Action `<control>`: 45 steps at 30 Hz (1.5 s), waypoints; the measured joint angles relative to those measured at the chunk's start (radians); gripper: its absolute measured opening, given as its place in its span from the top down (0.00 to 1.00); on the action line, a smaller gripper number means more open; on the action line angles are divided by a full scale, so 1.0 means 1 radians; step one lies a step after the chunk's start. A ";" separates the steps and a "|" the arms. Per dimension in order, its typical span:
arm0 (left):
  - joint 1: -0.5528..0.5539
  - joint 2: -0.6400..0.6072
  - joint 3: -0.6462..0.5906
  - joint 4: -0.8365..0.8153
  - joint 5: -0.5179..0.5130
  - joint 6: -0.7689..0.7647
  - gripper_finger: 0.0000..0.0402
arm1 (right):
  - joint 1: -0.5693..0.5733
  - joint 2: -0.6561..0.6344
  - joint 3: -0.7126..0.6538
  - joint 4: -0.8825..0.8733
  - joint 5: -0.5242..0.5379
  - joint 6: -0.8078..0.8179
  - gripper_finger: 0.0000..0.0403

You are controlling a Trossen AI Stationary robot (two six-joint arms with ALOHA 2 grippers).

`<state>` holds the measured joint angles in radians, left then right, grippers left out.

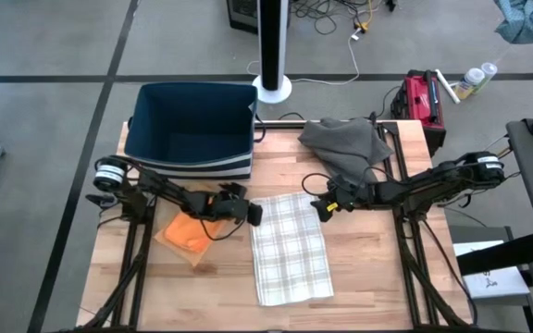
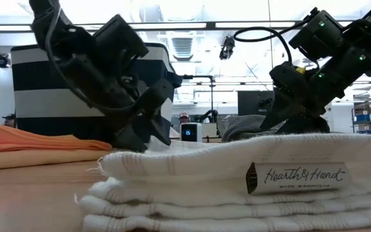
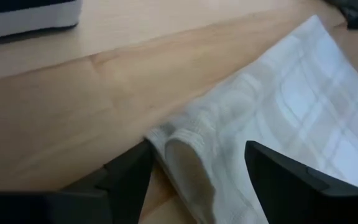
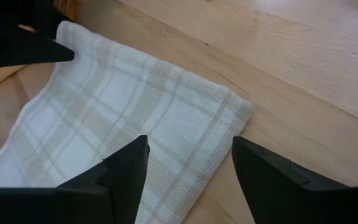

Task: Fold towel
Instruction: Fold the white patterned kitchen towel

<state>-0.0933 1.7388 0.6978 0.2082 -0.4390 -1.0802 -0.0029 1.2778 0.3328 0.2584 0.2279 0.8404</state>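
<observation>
1. The white plaid woven towel [image 1: 290, 248] is lying folded into a long narrow strip in the middle of the pale wooden table [image 1: 368, 268], stacked in several layers as seen in the low view, with a maker's label on its near edge.
2. The left gripper [image 3: 194, 165] is being held with its fingers spread wide over the towel's far left corner; nothing is gripped by it.
3. The right gripper [image 4: 188, 155] is being held open just above the far right corner, and nothing is being carried by it either.
4. If only the top layer is being pinched at either corner, the stack is likely to be peeled apart and the earlier folds undone.
5. If the two corners are being lifted unevenly, the strip could be skewed and the edges left misaligned.
6. The orange folded cloth [image 1: 186, 233] is lying just beside the left gripper, so it could be snagged and dragged along.
7. The grey crumpled cloth [image 1: 345, 143] is lying near the right arm and could be brushed by it.
</observation>
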 joint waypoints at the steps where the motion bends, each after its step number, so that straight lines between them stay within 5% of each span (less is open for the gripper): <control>1: 0.000 -0.004 0.013 -0.024 0.003 0.010 0.38 | 0.000 0.000 0.000 -0.001 0.000 0.000 0.45; 7: 0.005 -0.007 0.095 -0.224 0.006 -0.020 0.39 | 0.000 0.000 0.000 -0.001 0.000 -0.001 0.46; 16: 0.038 0.088 0.185 -0.234 0.045 -0.046 0.35 | 0.000 0.000 0.000 0.001 0.000 -0.003 0.44; 27: 0.058 0.115 0.235 -0.321 0.084 0.043 0.43 | 0.000 0.000 0.000 -0.062 0.017 0.058 0.48; 35: 0.059 0.117 0.226 -0.310 0.074 0.129 0.55 | -0.051 0.073 0.000 -0.043 0.056 0.118 0.45; 39: 0.059 0.120 0.225 -0.303 0.056 0.130 0.63 | -0.081 0.199 0.004 0.126 -0.039 0.102 0.42; 45: 0.060 0.121 0.224 -0.308 0.051 0.180 0.82 | -0.083 0.332 0.009 0.313 -0.035 0.083 0.41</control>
<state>-0.0338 1.8603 0.9218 -0.1001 -0.3882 -0.9004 -0.0860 1.6102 0.3415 0.5713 0.1928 0.9236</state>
